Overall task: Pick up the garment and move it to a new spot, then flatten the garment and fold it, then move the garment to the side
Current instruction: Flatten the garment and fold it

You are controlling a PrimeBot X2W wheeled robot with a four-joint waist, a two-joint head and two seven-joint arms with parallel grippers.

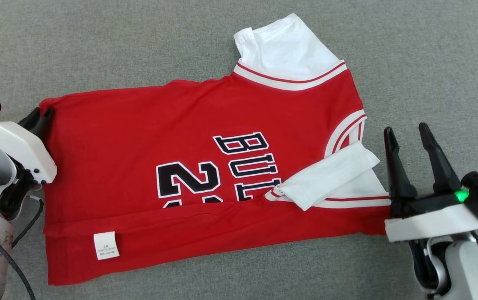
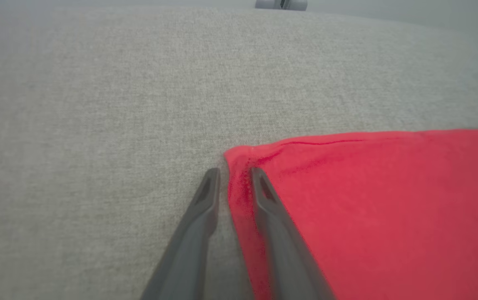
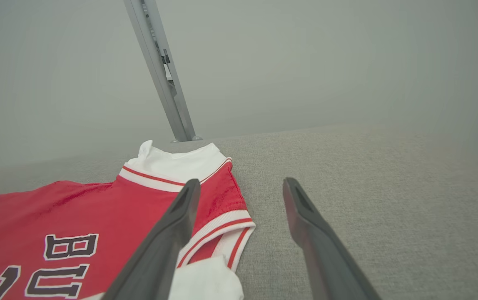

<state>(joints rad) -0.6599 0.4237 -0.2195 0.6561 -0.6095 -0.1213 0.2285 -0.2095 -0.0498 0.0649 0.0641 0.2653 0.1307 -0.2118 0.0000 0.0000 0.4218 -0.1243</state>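
A red jersey-style garment [image 1: 139,137] with white sleeves and black lettering lies spread on the grey cloth surface, its near long edge folded over and showing a white label [image 1: 106,246]. My left gripper [image 1: 41,116] is at the garment's far left corner. In the left wrist view, the left gripper [image 2: 235,175] has its fingers narrowed, a small gap between them, and straddles the puckered corner edge of the garment [image 2: 389,200]. My right gripper [image 1: 406,131] stands wide open just right of the garment's collar end, holding nothing. The right wrist view has the right gripper [image 3: 242,184] beside the garment [image 3: 76,208].
The grey cloth surface [image 1: 409,50] extends all around the garment. A slanted metal post [image 3: 160,71] rises behind the surface's far edge in the right wrist view. A small grey fixture [image 2: 280,4] sits at the far edge in the left wrist view.
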